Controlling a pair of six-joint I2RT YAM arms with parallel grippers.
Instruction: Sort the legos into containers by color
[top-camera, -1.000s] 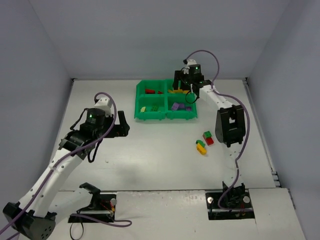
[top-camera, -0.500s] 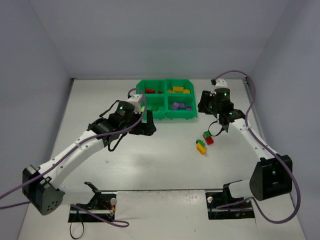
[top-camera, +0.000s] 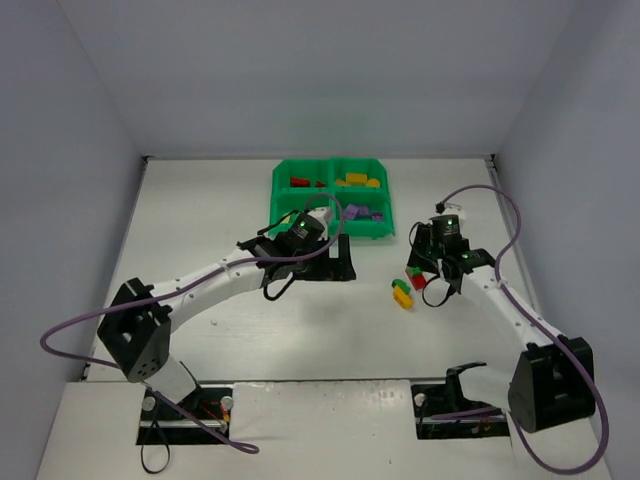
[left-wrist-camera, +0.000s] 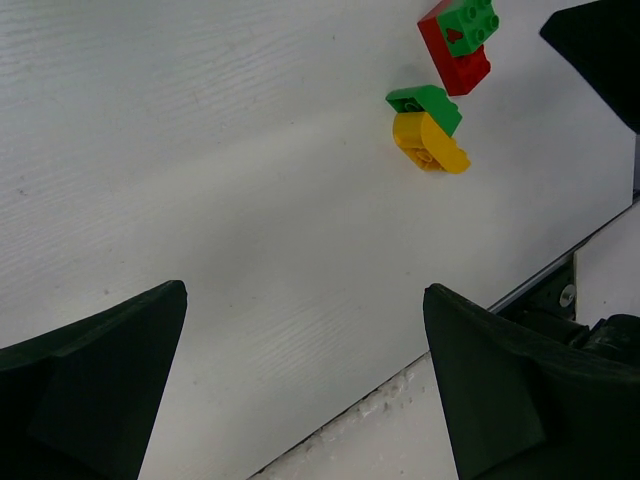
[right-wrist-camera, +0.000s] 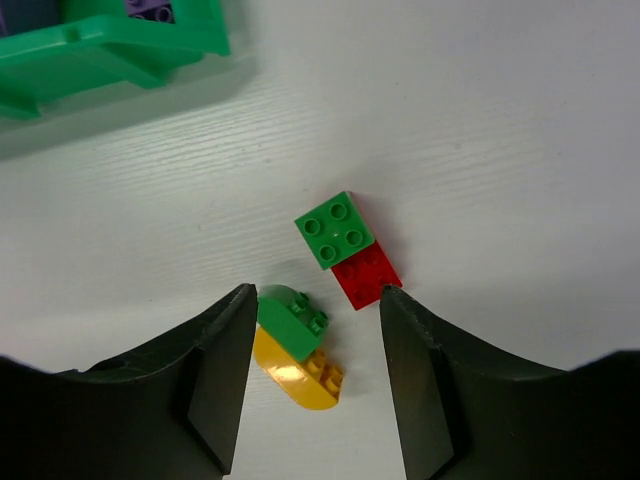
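Four loose legos lie right of centre: a green brick (right-wrist-camera: 336, 229) overlapping a red one (right-wrist-camera: 366, 275), and a curved green piece (right-wrist-camera: 290, 318) on a yellow one (right-wrist-camera: 300, 370). They also show in the top view (top-camera: 409, 283) and the left wrist view (left-wrist-camera: 428, 125). My right gripper (right-wrist-camera: 315, 350) is open just above them, the green and yellow pair between its fingers. My left gripper (left-wrist-camera: 305, 380) is open and empty over bare table, in front of the green tray (top-camera: 279, 200). The tray holds red (top-camera: 302, 183), yellow (top-camera: 358, 181) and purple (top-camera: 358, 213) bricks.
The left arm (top-camera: 230, 272) stretches across the middle of the table and hides part of the tray's front left compartment. The near table edge with its metal strip (left-wrist-camera: 540, 280) shows beyond the left gripper. Grey walls enclose the table on three sides.
The left arm swung from the left side rightward to in front of the tray. The right arm came away from over the tray and down to the loose bricks.
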